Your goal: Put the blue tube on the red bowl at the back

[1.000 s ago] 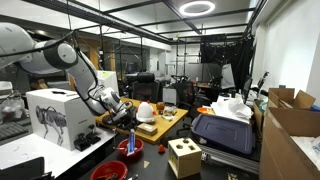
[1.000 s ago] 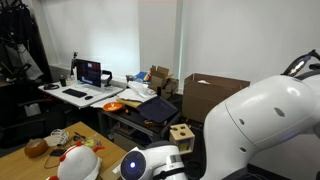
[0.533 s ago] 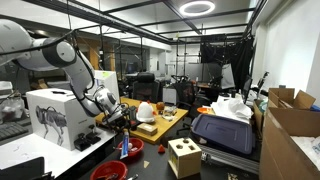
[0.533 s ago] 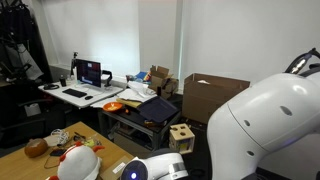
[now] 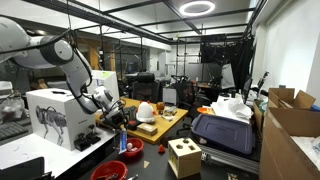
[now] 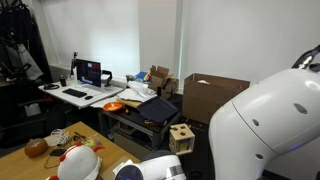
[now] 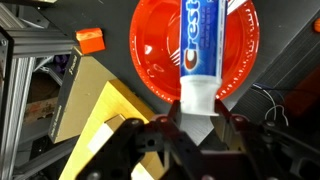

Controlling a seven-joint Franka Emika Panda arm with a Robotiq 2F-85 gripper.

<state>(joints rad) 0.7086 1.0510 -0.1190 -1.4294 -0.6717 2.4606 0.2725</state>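
While the gripper [image 7: 198, 112] is clamping its fingers on the pale end of the blue tube [image 7: 201, 45], the tube is hanging lengthwise across the red bowl [image 7: 150, 55], an orange block [image 7: 90, 40] is lying near the bowl's rim, and a tan board [image 7: 95, 115] is lying close alongside.

From the wrist, the red bowl [image 7: 155, 50] lies open beneath the blue tube [image 7: 198, 45] clamped in the jaws (its floor shows red on both sides of the tube). An orange block [image 7: 90, 40] sits near the rim. A metal frame [image 7: 20, 80] crowds that side, and a cable [image 7: 268, 100] loops opposite.
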